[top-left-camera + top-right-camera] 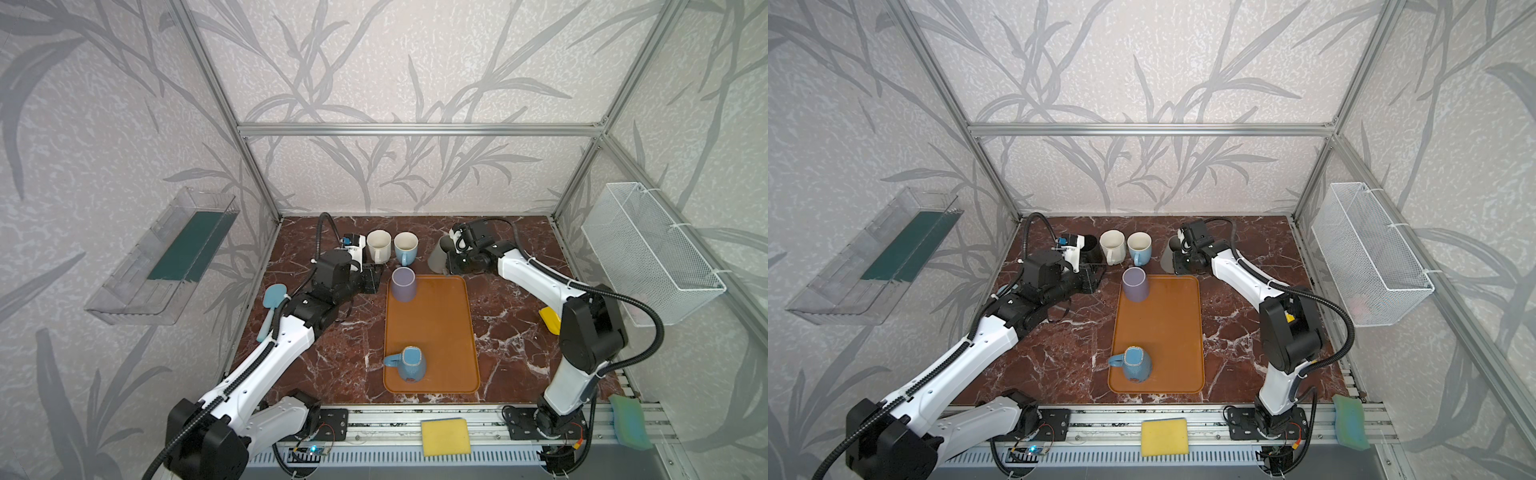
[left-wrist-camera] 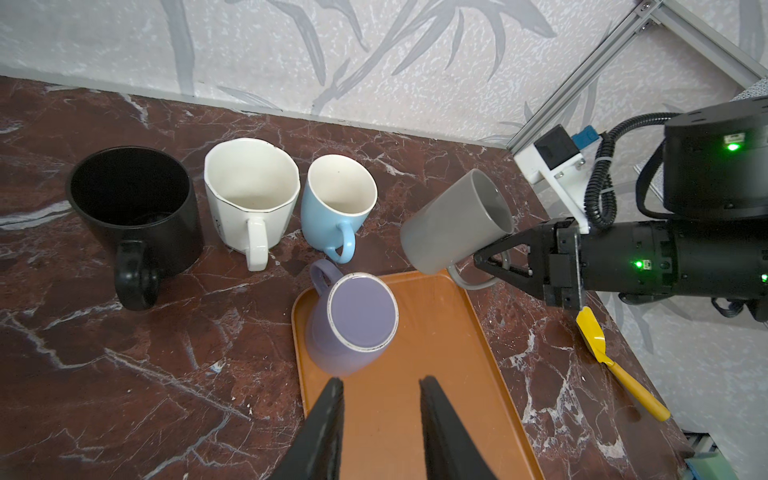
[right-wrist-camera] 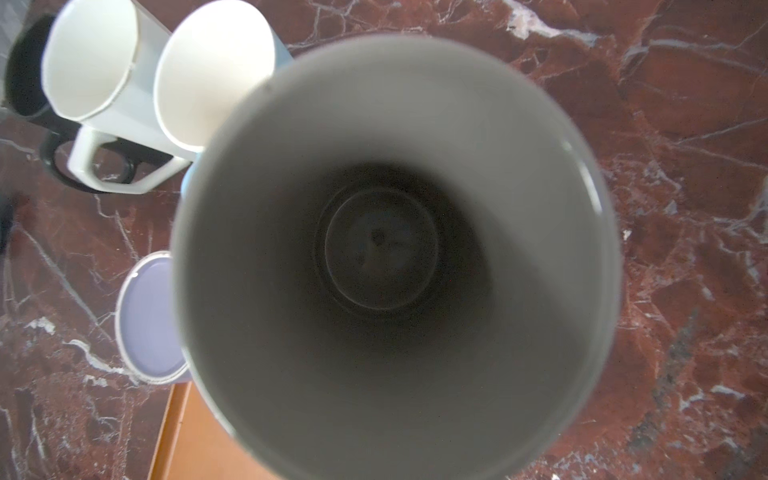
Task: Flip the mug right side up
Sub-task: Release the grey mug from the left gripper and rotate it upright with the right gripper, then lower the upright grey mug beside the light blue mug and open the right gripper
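while the right fingers pinch its loop handle, the grey ceramic mug is tilted, mouth toward that arm, just beyond the far corner of the orange plastic tray; the left fingers stand spread and empty. a red-brown marbled surface lies below, with grey leaf-patterned walls around. in both top views the wrist hides part of the mug.

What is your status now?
Left gripper open, empty. Right gripper shut on grey mug handle, mug tilted. Purple mug, upside down on tray, close by.
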